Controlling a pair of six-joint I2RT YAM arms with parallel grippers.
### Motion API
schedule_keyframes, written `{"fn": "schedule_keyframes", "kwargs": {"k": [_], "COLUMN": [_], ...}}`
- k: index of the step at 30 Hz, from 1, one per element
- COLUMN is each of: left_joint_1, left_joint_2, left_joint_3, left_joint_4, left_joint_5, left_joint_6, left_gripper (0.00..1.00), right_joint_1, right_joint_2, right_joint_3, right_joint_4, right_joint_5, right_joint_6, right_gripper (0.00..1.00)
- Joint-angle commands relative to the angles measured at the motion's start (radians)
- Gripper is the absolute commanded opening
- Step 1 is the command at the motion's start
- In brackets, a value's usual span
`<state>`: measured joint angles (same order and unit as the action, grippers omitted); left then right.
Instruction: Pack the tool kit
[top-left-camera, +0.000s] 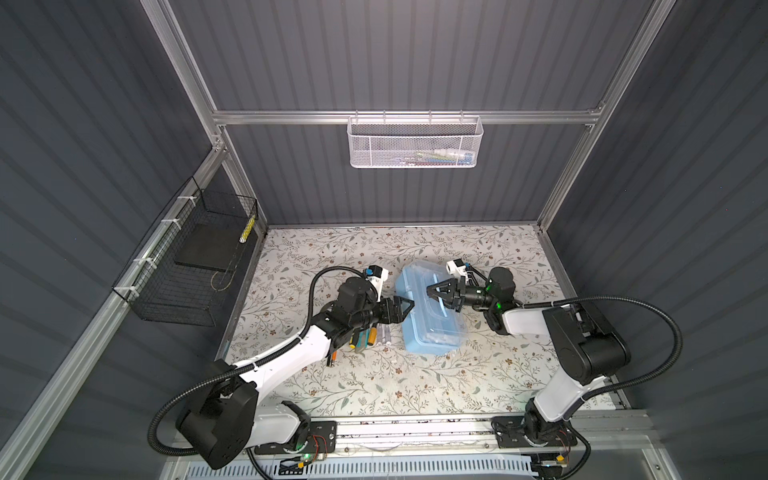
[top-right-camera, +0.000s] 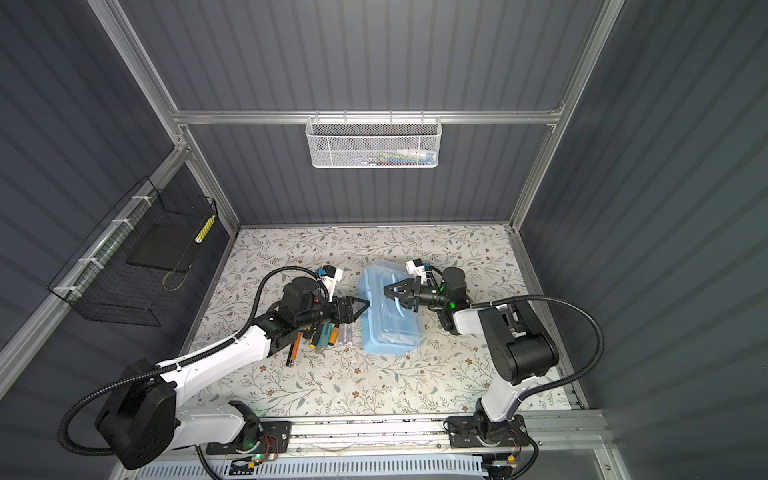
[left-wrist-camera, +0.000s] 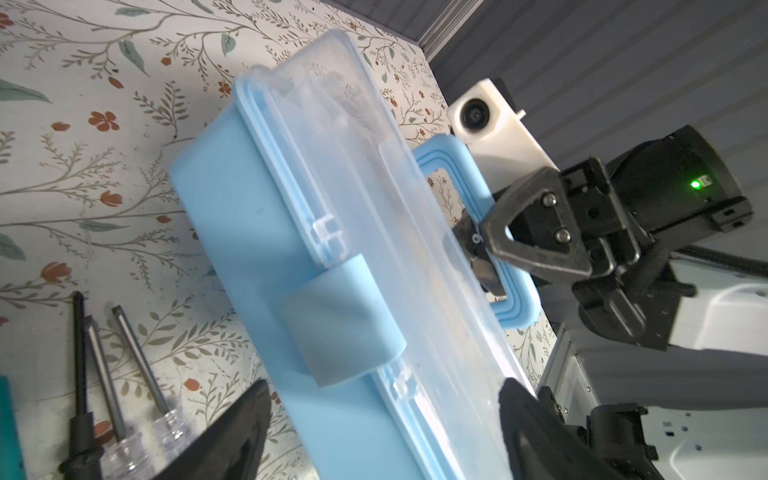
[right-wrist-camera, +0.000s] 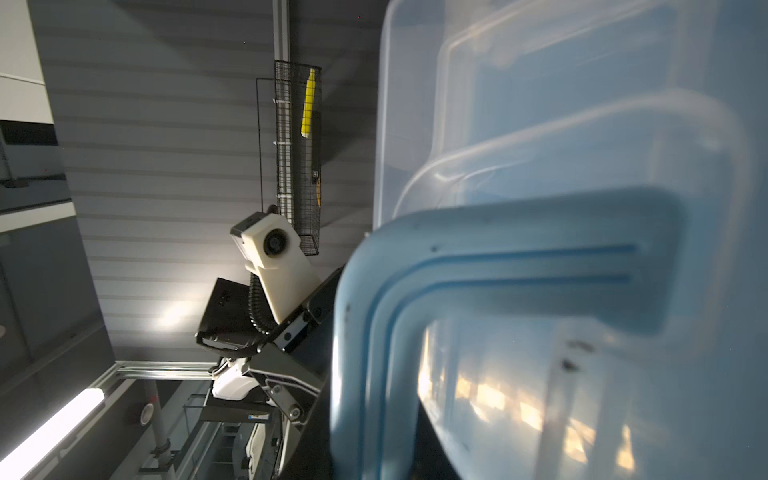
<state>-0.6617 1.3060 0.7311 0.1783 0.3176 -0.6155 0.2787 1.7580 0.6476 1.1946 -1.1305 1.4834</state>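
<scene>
Now, right gripper (left-wrist-camera: 478, 245) pinches blue handle (left-wrist-camera: 461, 158) of box (left-wrist-camera: 232, 216); left gripper (top-left-camera: 405, 311) gapes wide, holding nothing

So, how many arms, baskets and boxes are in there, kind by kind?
Robot arms: 2, left arm and right arm
Baskets: 2, white mesh basket and black wire basket
Blue box: 1
Total: 5
Loose tools by the box: partly hidden, not counted.

1. In both top views the grey walls (top-left-camera: 83, 166) are dim, the table (top-left-camera: 374, 374) is brightly lit, and shadows are soft.
2. The left wrist view is evenly lit, with the table pattern crisp.
3. In the right wrist view the blue handle (right-wrist-camera: 498, 257) is blurred close up, with warm glare on the clear lid (right-wrist-camera: 519, 407).
</scene>
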Motion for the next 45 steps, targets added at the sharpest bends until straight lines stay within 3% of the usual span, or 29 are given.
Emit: {"fn": "schedule_keyframes", "kwargs": {"k": [1, 14, 29, 37, 45], "left_joint_1": [0.002, 0.004, 0.009, 0.053, 0.059], "left_joint_2": [0.029, 0.165, 0.326, 0.375, 0.464], "left_joint_3": [-0.024, -0.019, 0.049, 0.002, 0.009], "left_joint_4": [0.083, 0.255, 0.472, 0.792, 1.086], "left_joint_5": [0.067, 0.095, 0.249, 0.377, 0.434], "left_joint_6": [-0.071, -0.145, -0.259, -0.487, -0.691], "left_gripper": [0.85, 0.78, 0.74, 0.72, 0.70], "right_joint_1": [-0.020, -0.034, -0.041, -0.048, -0.052], "right_joint_2": [0.056, -0.003, 0.087, 0.134, 0.175], "right_joint_3": [-0.013, -0.042, -0.039, -0.037, -0.030], "right_joint_4": [0.286, 0.148, 0.285, 0.285, 0.286], "right_joint_5": [-0.020, -0.037, -0.057, -0.061, -0.051], "right_joint_6": [0.100, -0.013, 0.061, 0.043, 0.034], "right_gripper": [0.00, 0.00, 0.00, 0.00, 0.00]}}
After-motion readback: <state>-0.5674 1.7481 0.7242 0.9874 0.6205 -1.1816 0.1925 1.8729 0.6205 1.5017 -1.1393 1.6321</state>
